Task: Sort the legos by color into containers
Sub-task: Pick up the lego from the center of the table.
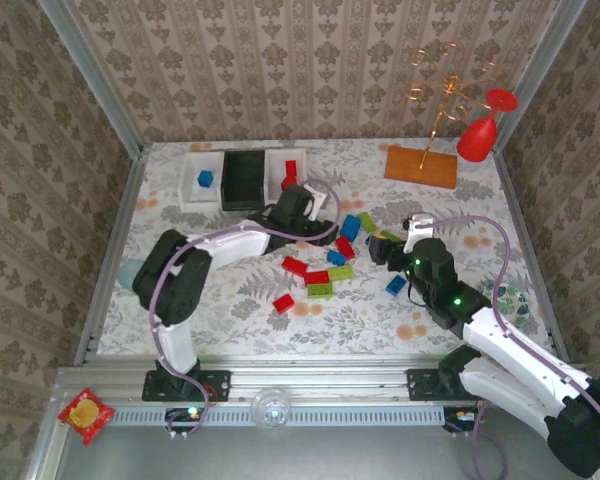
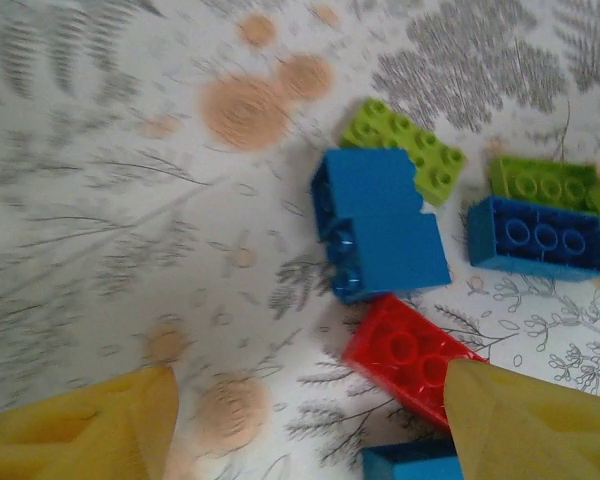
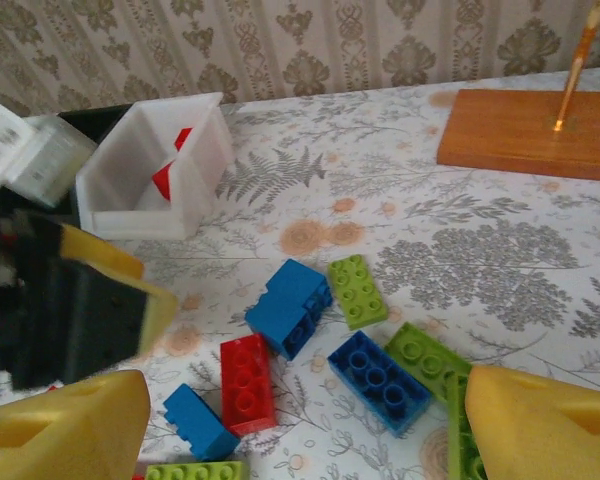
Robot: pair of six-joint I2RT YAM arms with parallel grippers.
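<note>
Left gripper [image 2: 306,400]: fingers spread wide, nothing held between them. The red brick [image 2: 405,355] lies just beside the right-hand finger, apparently not pinched. Past it are a blue brick on its side [image 2: 380,230], a lime brick [image 2: 405,145] and a blue eight-stud brick [image 2: 535,235].

Right gripper [image 3: 305,400]: also spread and empty, well above the same loose pile of legos [image 1: 325,262] mid-tabletop.

Handling, my read: hard plastic, light, rigid, smooth-sided. Pinch across the two flat long sides, not the studs. A light brick will likely skate if a finger lands on its edge, so centre first.

Containers sit in a row at the far side: left white bin [image 1: 190,188] with one blue brick in it, black bin [image 1: 245,180], right white bin [image 3: 180,190] with red inside.

Obstacles: the bricks are packed close, some touching, so a finger may nudge a neighbour. Both arms converge on one pile, with collision risk. The wooden stand [image 1: 420,166] and the hanging red wine glass [image 1: 483,128] are together at far right.
</note>
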